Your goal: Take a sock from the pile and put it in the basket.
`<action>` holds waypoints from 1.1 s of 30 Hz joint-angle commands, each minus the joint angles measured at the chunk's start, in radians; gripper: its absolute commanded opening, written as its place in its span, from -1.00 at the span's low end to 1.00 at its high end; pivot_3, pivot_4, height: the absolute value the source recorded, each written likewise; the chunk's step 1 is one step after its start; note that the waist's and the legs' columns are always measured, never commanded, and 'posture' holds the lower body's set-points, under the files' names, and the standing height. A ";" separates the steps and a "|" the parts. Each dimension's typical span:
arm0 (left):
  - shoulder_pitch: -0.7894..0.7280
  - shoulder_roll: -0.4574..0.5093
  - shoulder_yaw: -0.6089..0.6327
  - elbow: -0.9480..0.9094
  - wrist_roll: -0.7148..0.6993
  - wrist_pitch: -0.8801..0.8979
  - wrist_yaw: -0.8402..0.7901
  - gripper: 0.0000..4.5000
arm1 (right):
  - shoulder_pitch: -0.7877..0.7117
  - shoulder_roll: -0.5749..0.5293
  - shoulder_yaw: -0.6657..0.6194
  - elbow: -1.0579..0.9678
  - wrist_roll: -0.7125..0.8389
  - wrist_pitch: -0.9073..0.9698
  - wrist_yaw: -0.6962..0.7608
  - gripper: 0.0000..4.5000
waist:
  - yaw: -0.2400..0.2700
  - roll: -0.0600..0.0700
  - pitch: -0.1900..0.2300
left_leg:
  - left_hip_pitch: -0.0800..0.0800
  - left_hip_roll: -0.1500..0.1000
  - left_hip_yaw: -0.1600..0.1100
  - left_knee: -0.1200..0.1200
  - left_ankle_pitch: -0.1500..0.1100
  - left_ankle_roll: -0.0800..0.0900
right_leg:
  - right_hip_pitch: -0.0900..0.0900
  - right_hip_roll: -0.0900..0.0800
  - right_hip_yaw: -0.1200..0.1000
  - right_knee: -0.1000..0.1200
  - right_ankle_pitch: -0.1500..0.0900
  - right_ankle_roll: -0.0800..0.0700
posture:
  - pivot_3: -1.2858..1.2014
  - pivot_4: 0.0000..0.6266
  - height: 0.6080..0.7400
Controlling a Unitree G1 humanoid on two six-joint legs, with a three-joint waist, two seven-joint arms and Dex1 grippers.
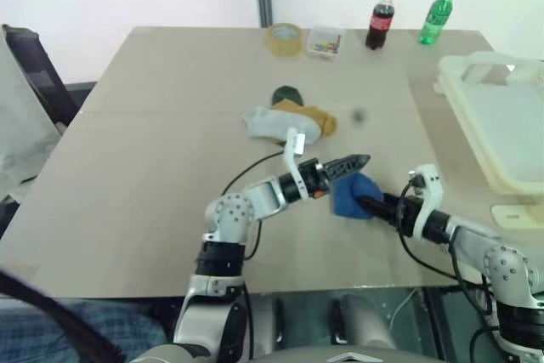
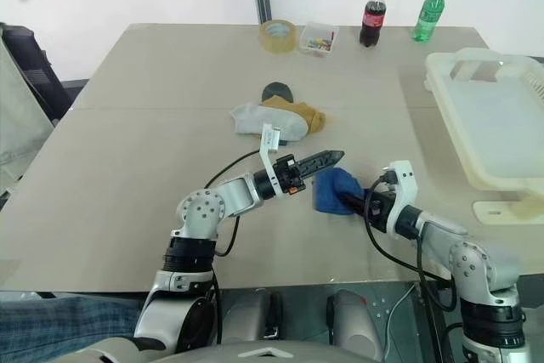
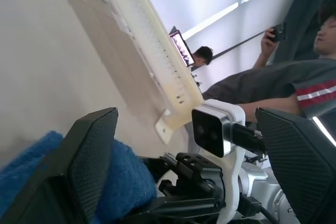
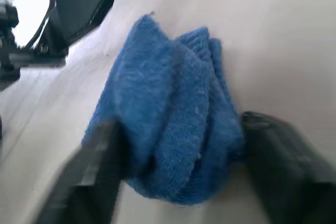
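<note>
So the blue sock point(image 1: 353, 195) is sitting bunched up on the bench point(image 1: 153, 167), near the front edge and a bit right of centre, well apart from the rest of the pile point(image 1: 287, 121). That pile is further back towards the middle: a light grey sock, a mustard yellow one and a dark green one peeking out behind them. The right hand point(image 4: 176, 166) comes in from the near right and has a finger on each side of the blue sock; in the right wrist view both fingers point(image 4: 100, 171) are right up against the fabric, and it's closing on the sock but not gripping it yet, which still lies on the bench. The left hand point(image 1: 361, 160) reaches over from the near left and hangs just above and behind the blue sock, with its fingers point(image 3: 89, 161) spread wide and nothing between them. The basket point(image 1: 501, 116) is over at the right edge of the bench, big cream tub, well apart from the sock. Along the far edge there's a roll of tape point(image 1: 283, 38), a small clear box point(image 1: 324, 42) of coloured bits, a cola bottle point(image 1: 380, 19) and a green bottle point(image 1: 436, 15). In the left wrist view a person point(image 3: 294, 77) in a grey shirt with red and white stripes holds up a phone beyond the basket.
</note>
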 commanded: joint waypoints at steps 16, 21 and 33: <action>0.160 0.439 -0.233 -0.358 0.459 -0.572 -0.320 1.00 | -0.070 0.049 -0.056 0.078 0.033 0.069 -0.060 -0.99 | 0.010 0.000 0.000 | -0.001 0.000 0.002 -0.001 0.001 -0.002 | -0.003 -0.004 0.003 0.002 -0.002 -0.004 | 0.03 -0.52 0.93; 0.195 0.401 -0.254 -0.291 0.570 -0.786 -0.317 1.00 | -0.109 0.014 -0.123 0.060 0.064 0.100 -0.095 -0.99 | 0.013 0.000 0.001 | -0.002 0.000 0.004 -0.001 0.001 -0.001 | -0.004 -0.008 0.004 0.001 -0.001 -0.004 | 0.03 -0.52 0.93; 0.171 0.341 -0.308 -0.176 0.653 -0.839 -0.315 1.00 | -0.358 -0.292 -0.401 0.187 0.164 0.294 -0.135 -0.99 | 0.015 0.004 0.005 | -0.003 0.000 0.004 -0.002 0.000 0.000 | -0.005 -0.002 0.002 0.001 0.001 -0.001 | 0.03 -0.52 0.93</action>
